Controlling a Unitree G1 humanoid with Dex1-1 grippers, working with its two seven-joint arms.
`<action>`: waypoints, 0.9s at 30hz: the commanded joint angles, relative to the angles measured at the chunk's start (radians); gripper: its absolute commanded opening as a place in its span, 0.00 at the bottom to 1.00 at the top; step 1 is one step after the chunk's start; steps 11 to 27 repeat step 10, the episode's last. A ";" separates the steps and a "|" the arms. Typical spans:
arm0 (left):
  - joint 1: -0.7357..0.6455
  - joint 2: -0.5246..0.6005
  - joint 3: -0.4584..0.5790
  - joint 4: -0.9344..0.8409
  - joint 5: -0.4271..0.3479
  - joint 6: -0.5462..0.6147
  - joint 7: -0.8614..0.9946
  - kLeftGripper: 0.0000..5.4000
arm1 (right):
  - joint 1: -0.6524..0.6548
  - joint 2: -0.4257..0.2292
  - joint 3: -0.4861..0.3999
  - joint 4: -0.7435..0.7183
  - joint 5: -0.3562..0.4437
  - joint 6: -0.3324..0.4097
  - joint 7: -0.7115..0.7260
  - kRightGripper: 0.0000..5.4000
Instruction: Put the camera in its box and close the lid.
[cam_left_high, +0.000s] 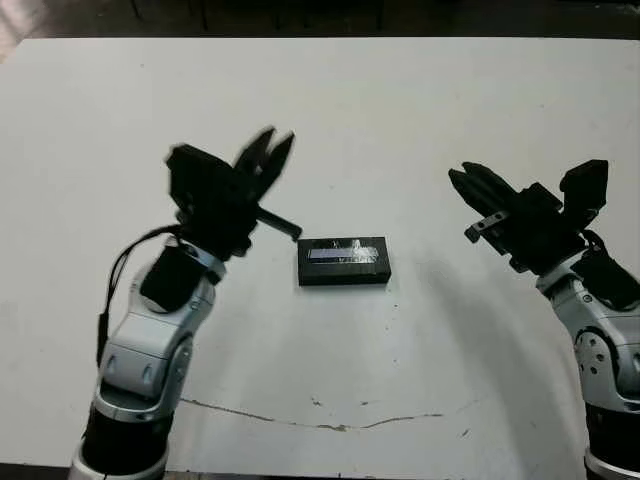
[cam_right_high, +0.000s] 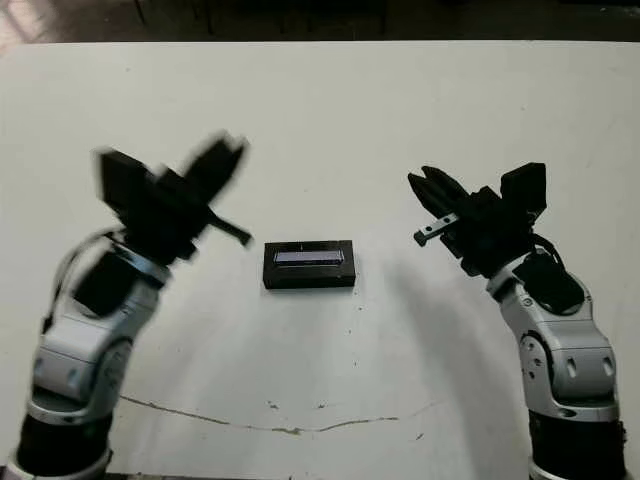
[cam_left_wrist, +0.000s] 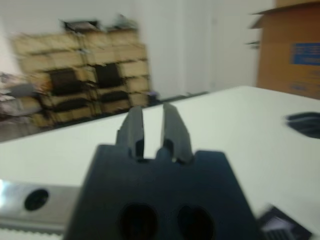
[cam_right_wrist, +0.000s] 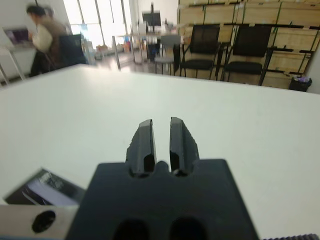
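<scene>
The striped flat black lid (cam_left_high: 343, 255) covers the shallow black box (cam_left_high: 343, 274), hiding any contents; the blurred left gripper (cam_left_high: 268, 158) and the right gripper (cam_right_wrist: 161, 131) hover nearly closed, empty.

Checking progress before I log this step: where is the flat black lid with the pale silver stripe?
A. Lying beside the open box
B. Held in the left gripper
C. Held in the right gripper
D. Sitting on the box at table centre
D: the flat black striped lid sits on the black box at mid-table, with both grippers raised clear and empty.
</scene>
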 joint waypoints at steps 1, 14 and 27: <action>0.032 0.041 0.076 0.098 0.016 -0.081 0.016 0.00 | -0.006 0.017 0.000 0.002 -0.029 -0.021 -0.047 0.00; 0.028 -0.062 0.252 0.214 -0.198 0.026 0.131 0.00 | -0.024 0.062 0.023 0.063 -0.103 -0.082 -0.123 0.00; 0.028 -0.062 0.252 0.214 -0.198 0.026 0.131 0.00 | -0.024 0.062 0.023 0.063 -0.103 -0.082 -0.123 0.00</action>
